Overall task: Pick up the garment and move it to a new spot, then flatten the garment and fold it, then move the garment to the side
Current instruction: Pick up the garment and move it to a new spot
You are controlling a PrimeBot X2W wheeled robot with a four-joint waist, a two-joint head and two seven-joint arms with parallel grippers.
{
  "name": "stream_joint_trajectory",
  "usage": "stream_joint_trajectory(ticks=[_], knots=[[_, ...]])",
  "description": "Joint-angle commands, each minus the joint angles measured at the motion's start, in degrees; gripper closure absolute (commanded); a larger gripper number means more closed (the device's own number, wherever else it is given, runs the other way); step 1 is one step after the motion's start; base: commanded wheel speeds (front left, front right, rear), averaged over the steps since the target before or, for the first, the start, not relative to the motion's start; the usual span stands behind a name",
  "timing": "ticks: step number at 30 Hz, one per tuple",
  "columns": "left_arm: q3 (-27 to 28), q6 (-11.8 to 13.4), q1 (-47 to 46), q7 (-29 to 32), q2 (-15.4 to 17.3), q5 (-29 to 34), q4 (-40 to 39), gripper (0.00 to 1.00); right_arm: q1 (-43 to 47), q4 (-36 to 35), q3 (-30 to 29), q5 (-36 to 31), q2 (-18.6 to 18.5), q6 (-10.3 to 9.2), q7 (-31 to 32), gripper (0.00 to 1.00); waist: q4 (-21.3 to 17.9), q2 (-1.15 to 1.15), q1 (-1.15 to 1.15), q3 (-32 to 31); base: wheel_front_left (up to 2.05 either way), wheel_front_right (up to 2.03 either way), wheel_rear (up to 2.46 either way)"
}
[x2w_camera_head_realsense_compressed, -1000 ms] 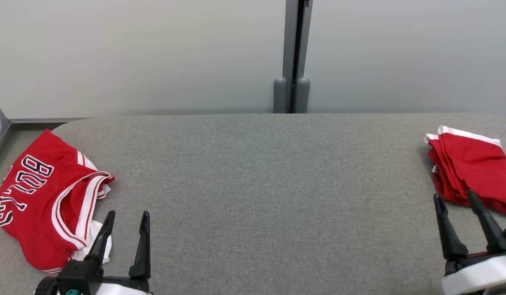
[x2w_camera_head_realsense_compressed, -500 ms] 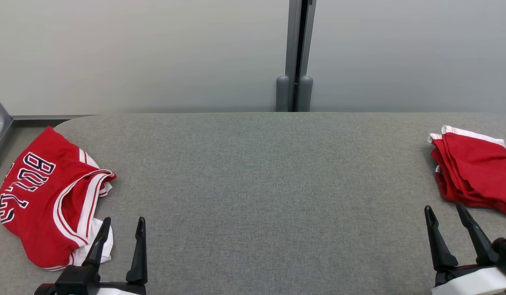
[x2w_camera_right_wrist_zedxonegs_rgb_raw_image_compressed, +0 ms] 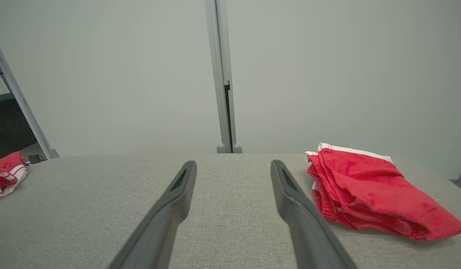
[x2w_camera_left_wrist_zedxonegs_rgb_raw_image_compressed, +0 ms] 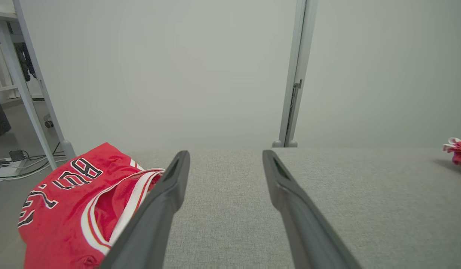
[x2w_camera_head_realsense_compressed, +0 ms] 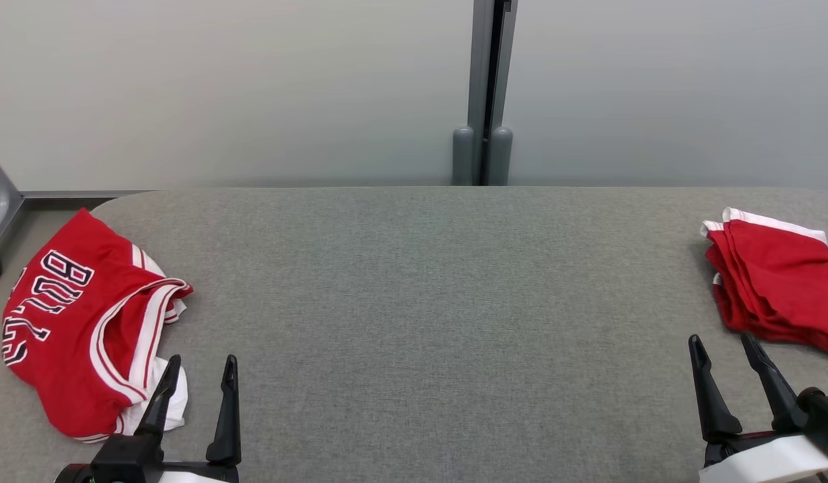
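left claw [x2w_camera_head_realsense_compressed: 202,362]: wide, nothing between the fingers, tips pointing away from the robot, well above the table [x2w_camera_head_realsense_compressed: 414,302].
right claw [x2w_camera_head_realsense_compressed: 720,341]: wide, nothing held, same pose at the other end.
jersey [x2w_camera_head_realsense_compressed: 72,335]: just left of the left claw. Crumpled, red with white trim, dark lettering face up. That claw's left finger overlaps the white edge in the head view. Can't tell if it touches.
folded garment [x2w_camera_head_realsense_compressed: 782,282]: just ahead and right of the right claw, not touching it. Red, white band on the far edge, stacked in flat layers.
table: grey fabric top under both claws. Jersey at its left end, folded garment at its right end, well apart.
post [x2w_camera_head_realsense_compressed: 484,87]: grey, upright, beyond the table's far edge, ahead between the claws, with pale wall on both sides.
cables [x2w_camera_left_wrist_zedxonegs_rgb_raw_image_compressed: 13,164]: on the floor, far left of the left claw, beside a grey frame leg [x2w_camera_left_wrist_zedxonegs_rgb_raw_image_compressed: 32,93].
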Motion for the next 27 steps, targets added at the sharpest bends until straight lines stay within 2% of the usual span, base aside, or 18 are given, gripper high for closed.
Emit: stream_joint_trajectory(ticks=[1,5,10,18,23,27], knots=[[0.24,0.03,-0.30,-0.25,0.25,0.41,0.48,0.00,-0.53,0.28,0.20,0.05,0.01,0.12,-0.38,0.00,0.70,0.00,0.00,-0.10,0.00,0.00,0.00],[0.53,-0.14,-0.98,-0.05,0.06,-0.91,1.96,0.00,-0.59,0.60,0.83,0.48,0.63,0.12,-0.33,0.00,3.81,0.00,0.00,-0.29,0.00,0.00,0.00],[0.55,-0.04,-1.78,0.77,0.90,-1.05,2.55,0.00,-0.99,1.24,2.42,0.78,1.75,0.12,-0.34,0.00,9.65,0.00,0.00,-0.50,0.00,0.00,0.00],[2.25,1.34,-1.18,1.87,2.22,-1.71,1.26,0.00,-2.83,2.56,6.20,1.31,3.22,0.12,-0.34,0.00,18.31,0.00,0.00,-0.84,0.00,0.00,0.00],[2.73,1.61,-0.65,2.89,2.99,-2.25,0.31,0.00,-3.57,2.96,7.37,1.70,3.82,0.12,-0.34,0.00,21.71,0.00,0.00,-0.91,0.00,0.00,0.00],[2.70,1.52,-0.50,3.66,3.56,-2.43,-0.46,0.00,-3.93,3.34,7.80,1.65,4.07,0.12,-0.34,0.00,22.92,0.00,0.00,-0.81,0.00,0.00,0.00]])
